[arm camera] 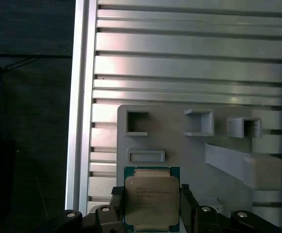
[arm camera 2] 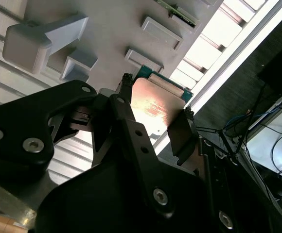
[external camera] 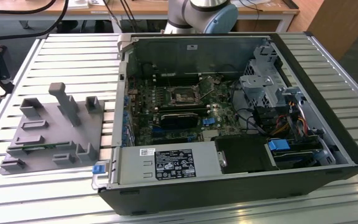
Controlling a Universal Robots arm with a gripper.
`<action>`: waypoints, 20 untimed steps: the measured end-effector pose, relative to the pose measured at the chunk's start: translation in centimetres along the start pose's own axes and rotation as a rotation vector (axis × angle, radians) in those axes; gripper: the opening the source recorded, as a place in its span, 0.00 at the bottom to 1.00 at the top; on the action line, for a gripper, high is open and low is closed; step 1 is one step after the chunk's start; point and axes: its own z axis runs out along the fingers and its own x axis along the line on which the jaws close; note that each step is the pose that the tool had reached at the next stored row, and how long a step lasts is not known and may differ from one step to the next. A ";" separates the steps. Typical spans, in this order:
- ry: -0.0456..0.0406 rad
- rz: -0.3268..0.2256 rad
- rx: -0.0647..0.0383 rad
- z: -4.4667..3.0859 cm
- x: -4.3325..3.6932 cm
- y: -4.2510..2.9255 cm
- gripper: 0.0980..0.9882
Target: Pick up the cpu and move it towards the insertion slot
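Note:
The cpu (arm camera: 151, 199) is a flat square chip with a silvery top and a green rim. It sits between the two black fingers of my gripper (arm camera: 151, 206), which is shut on its opposite edges. In the second wrist view the cpu (arm camera 2: 156, 104) shines between the fingers (arm camera 2: 181, 133) of the gripper (arm camera 2: 153, 114), over the edge of the grey holder block (arm camera 2: 112, 29). I cannot tell whether the chip touches the block. The insertion slot (external camera: 184, 97) is the square socket on the motherboard inside the open computer case (external camera: 328, 116).
The grey holder block (external camera: 48, 135) lies on the slatted metal table (external camera: 73, 60), on the exterior view's left of the case. It carries upright pegs (external camera: 64, 102), small pockets and a thin green memory strip (external camera: 39, 148). Cables and drive cages (external camera: 272, 93) crowd the case's other side.

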 end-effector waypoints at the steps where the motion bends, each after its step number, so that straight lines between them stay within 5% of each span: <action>1: 0.0000 0.000 0.000 -0.10 0.00 0.02 0.50; 20: 0.0000 0.000 0.000 -2.13 -0.02 0.26 0.50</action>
